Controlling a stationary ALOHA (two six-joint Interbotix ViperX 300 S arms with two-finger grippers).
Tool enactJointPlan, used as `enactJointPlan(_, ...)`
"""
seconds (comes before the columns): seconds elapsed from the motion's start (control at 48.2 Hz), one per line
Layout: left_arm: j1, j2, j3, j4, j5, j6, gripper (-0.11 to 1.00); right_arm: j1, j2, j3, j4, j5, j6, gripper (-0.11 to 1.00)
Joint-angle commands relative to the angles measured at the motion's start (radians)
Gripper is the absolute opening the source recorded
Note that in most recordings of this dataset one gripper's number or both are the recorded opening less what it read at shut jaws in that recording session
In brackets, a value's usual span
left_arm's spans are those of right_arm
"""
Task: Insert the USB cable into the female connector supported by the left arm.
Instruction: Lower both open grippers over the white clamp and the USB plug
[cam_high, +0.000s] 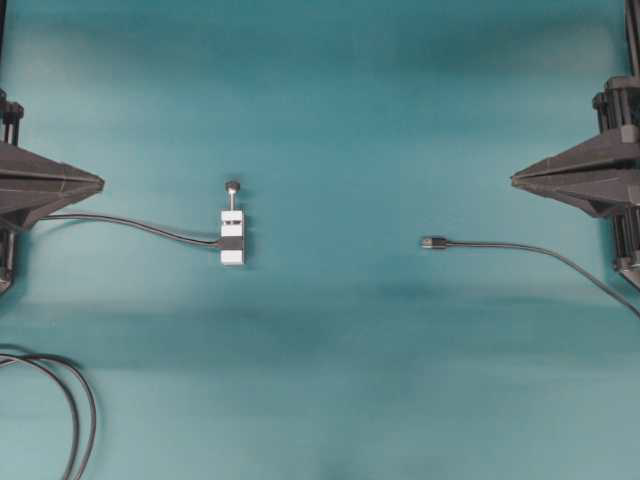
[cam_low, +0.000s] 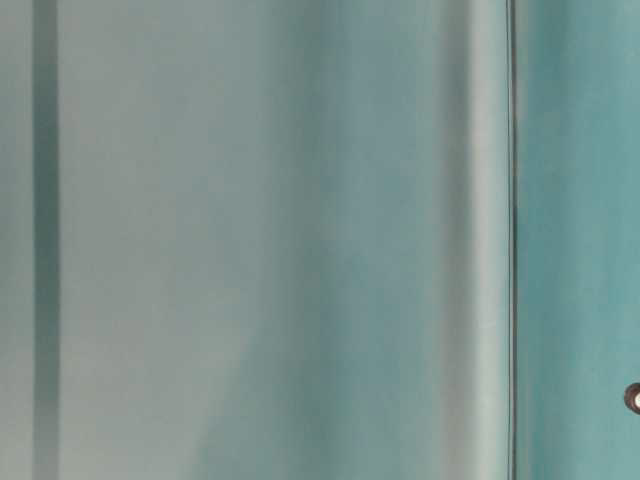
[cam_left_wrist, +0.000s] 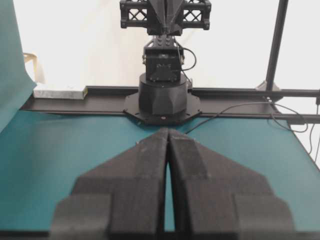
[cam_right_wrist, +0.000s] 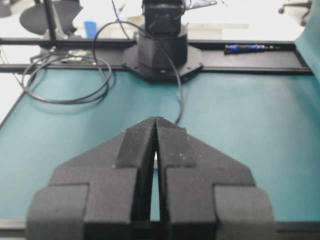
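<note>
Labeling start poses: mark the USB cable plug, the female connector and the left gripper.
USB cable (cam_high: 433, 242): overhead view, on its plug.
female connector (cam_high: 232, 240): overhead view, on the white block.
left gripper (cam_high: 100, 183): overhead view, at its fingertips.

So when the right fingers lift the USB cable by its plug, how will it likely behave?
Probably floppy: the USB cable is thin and lies in a loose curve, so its tail should drag. It looks light. The plug is small and low on the table, so it may slip aside.

Teal table (cam_high: 330, 400): female connector (cam_high: 232, 240) centre-left, USB cable (cam_high: 500, 247) right, black looped cables (cam_high: 70, 410) lower-left corner.
</note>
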Motion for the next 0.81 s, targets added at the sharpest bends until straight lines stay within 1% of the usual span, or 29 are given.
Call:
enactJointPlan(0.0,-0.002,0.021,-0.011,0.002,0.012,0.012,0.01,0.003,0.009,-0.021,-0.002,-0.005,0.008,0.0)
enactJointPlan(0.083,-0.006,0.049,-0.025,0.002,0.051,0.031,0.01,0.003,0.018,-0.021,-0.003,0.029,0.021,0.0)
enactJointPlan(0.249,-0.011,0.163,-0.066,0.0,0.137,0.06,0.0,0.003,0.086,-0.023,-0.003,0.17,0.054,0.0)
enactJointPlan(0.332,-0.011,0.233,-0.061,0.0,0.138,0.052,0.0,0.003,0.132,-0.012,-0.003,0.178,0.054,0.0)
enactJointPlan(0.415,-0.011,0.318,-0.06,0.0,0.115,0.052,0.0,0.002,0.178,0.014,-0.003,0.15,0.055,0.0)
enactJointPlan(0.457,-0.011,0.364,-0.058,0.0,0.091,0.051,0.0,0.002,0.204,0.037,-0.005,0.117,0.057,0.0)
enactJointPlan(0.623,-0.008,0.526,-0.041,-0.017,-0.066,0.048,0.0,-0.005,0.261,0.107,-0.003,-0.041,0.064,0.0)
enactJointPlan(0.706,-0.009,0.58,-0.023,-0.017,-0.132,0.046,0.01,-0.011,0.281,0.141,-0.003,-0.098,0.089,0.0)
enactJointPlan(0.789,-0.009,0.624,-0.011,-0.017,-0.183,0.046,0.05,-0.014,0.301,0.155,-0.003,-0.094,0.124,0.0)
